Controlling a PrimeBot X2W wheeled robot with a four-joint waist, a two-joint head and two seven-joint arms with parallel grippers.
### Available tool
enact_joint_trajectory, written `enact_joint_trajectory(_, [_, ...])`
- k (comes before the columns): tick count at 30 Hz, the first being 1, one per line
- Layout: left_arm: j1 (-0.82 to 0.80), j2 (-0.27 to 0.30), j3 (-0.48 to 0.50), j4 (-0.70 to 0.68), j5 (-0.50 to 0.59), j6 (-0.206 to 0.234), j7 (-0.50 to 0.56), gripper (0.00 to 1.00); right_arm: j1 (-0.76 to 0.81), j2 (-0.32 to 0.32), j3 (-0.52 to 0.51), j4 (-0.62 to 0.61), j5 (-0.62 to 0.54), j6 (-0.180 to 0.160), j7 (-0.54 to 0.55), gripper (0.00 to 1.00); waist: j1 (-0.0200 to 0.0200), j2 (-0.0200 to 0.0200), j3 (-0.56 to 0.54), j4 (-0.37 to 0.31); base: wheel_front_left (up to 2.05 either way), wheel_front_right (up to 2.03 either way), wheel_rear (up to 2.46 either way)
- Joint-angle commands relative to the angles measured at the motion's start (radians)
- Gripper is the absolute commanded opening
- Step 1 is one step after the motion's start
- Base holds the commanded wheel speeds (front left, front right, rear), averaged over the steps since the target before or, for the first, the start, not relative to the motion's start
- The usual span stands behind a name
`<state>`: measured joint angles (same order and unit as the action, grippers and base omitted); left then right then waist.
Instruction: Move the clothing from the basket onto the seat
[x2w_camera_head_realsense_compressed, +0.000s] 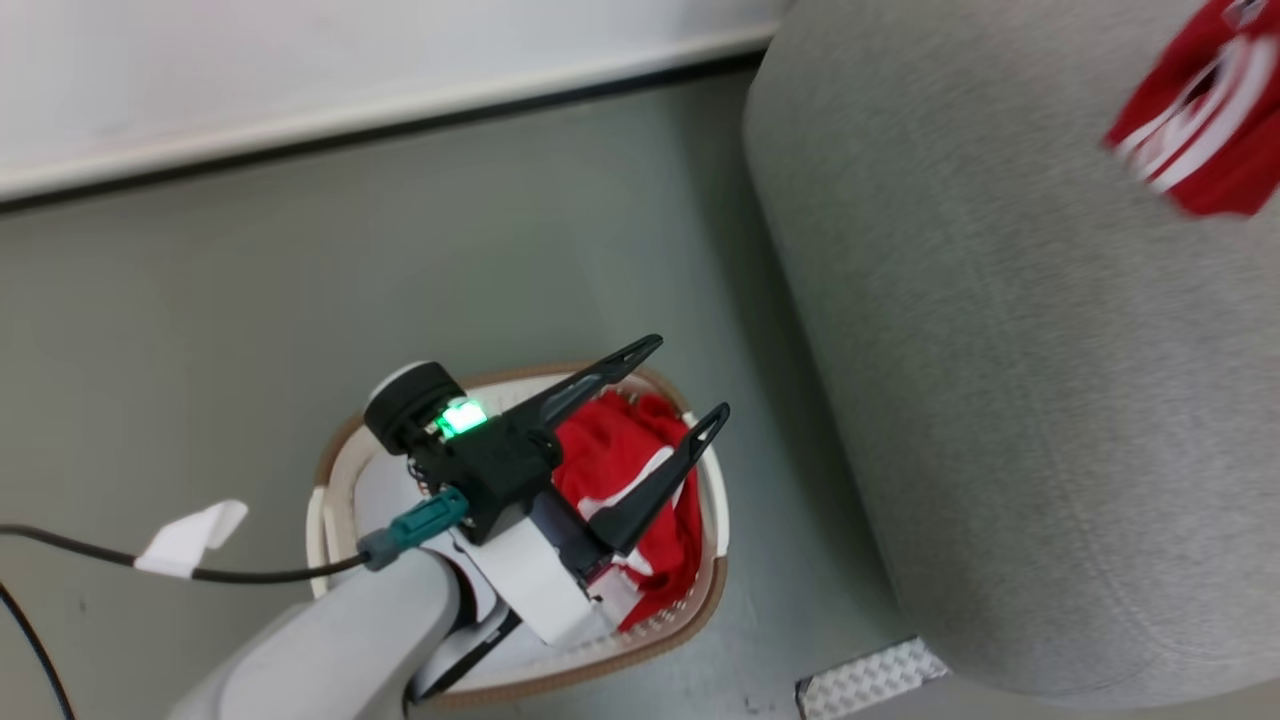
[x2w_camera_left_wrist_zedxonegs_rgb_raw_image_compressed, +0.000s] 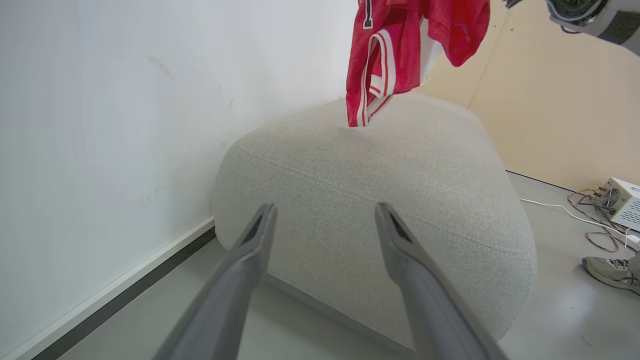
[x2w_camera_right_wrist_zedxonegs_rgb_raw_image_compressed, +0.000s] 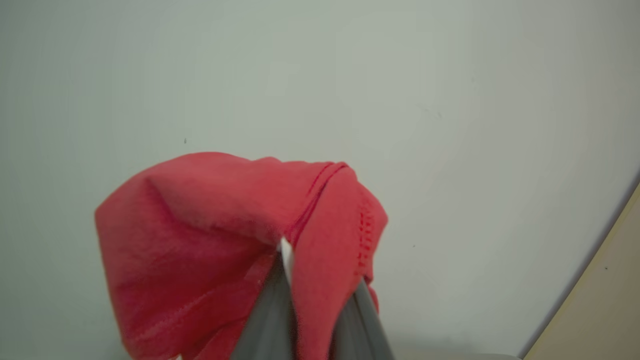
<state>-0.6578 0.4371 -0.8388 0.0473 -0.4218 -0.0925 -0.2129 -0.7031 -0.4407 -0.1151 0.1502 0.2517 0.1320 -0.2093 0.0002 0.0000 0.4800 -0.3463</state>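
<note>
Cream-white plastic laundry basket (x2w_camera_head_realsense_compressed: 700, 600) w/ brown rim, rounded corners and rows of small holes. It stands upright on grey floor (x2w_camera_head_realsense_compressed: 250, 300), near the seat (x2w_camera_head_realsense_compressed: 1000, 400) but apart from it. Inside lies a crumpled red garment (x2w_camera_head_realsense_compressed: 625, 455) w/ white stripes, heaped toward the seat side. The seat is a big light-grey fabric sofa w/ rounded edges and one seam line round its side, far larger than the basket. A second red garment (x2w_camera_left_wrist_zedxonegs_rgb_raw_image_compressed: 400, 50), w/ white stripes, trim and a small black-and-white mark, hangs bunched over the seat's top. Can't tell if its hem touches. Its top is pinched in the R gripper (x2w_camera_right_wrist_zedxonegs_rgb_raw_image_compressed: 320, 272).
</note>
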Motion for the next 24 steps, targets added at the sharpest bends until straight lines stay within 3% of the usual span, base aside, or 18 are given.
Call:
enact_joint_trajectory(1, [-0.013, 0.016, 0.006, -0.012, 0.017, -0.004, 0.002, 1.0, -0.023, -0.006, -0.026, 0.008, -0.005, -0.003, 0.015, 0.0, -0.0002, 0.0, 0.07, 0.04, 0.0, 0.0, 0.0])
enact_joint_trajectory(8, [-0.03, 0.047, 0.014, -0.04, 0.008, -0.008, 0.009, 1.0, -0.07, -0.001, -0.12, 0.117, -0.048, -0.003, 0.077, 0.0, -0.0002, 0.0, 0.138, 0.061, 0.0, 0.0, 0.0])
enact_joint_trajectory(18, [-0.024, 0.065, 0.027, -0.036, -0.023, -0.006, 0.003, 1.0, -0.078, 0.063, -0.287, 0.478, -0.204, -0.003, 0.194, 0.0, -0.0002, 0.0, 0.16, 0.081, 0.0, 0.0, 0.0])
enact_joint_trajectory(19, [-0.024, 0.065, 0.028, -0.034, -0.025, -0.005, 0.002, 1.0, -0.082, 0.075, -0.295, 0.501, -0.215, -0.003, 0.203, 0.04, -0.0002, 0.0, 0.158, 0.083, 0.0, 0.0, 0.0])
enact_joint_trajectory(20, [-0.022, 0.066, 0.029, -0.032, -0.027, -0.005, 0.0, 1.0, -0.085, 0.084, -0.297, 0.521, -0.226, -0.003, 0.214, 0.26, -0.0002, 0.0, 0.154, 0.083, 0.0, 0.0, 0.0])
enact_joint_trajectory(22, [-0.016, 0.065, 0.028, -0.026, -0.031, -0.003, 0.0, 1.0, -0.094, 0.091, -0.298, 0.547, -0.247, -0.003, 0.235, 0.52, -0.0002, 0.0, 0.143, 0.082, 0.0, 0.0, 0.0])
enact_joint_trajectory(23, [-0.012, 0.063, 0.028, -0.021, -0.032, -0.002, -0.002, 1.0, -0.095, 0.093, -0.296, 0.558, -0.251, -0.003, 0.251, 0.93, -0.0002, 0.0, 0.135, 0.082, 0.0, 0.0, 0.0])
enact_joint_trajectory(24, [-0.008, 0.061, 0.027, -0.017, -0.036, -0.001, -0.003, 1.0, -0.093, 0.101, -0.286, 0.57, -0.25, -0.003, 0.273, 1.0, -0.0002, 0.0, 0.126, 0.08, 0.0, 0.0, 0.0])
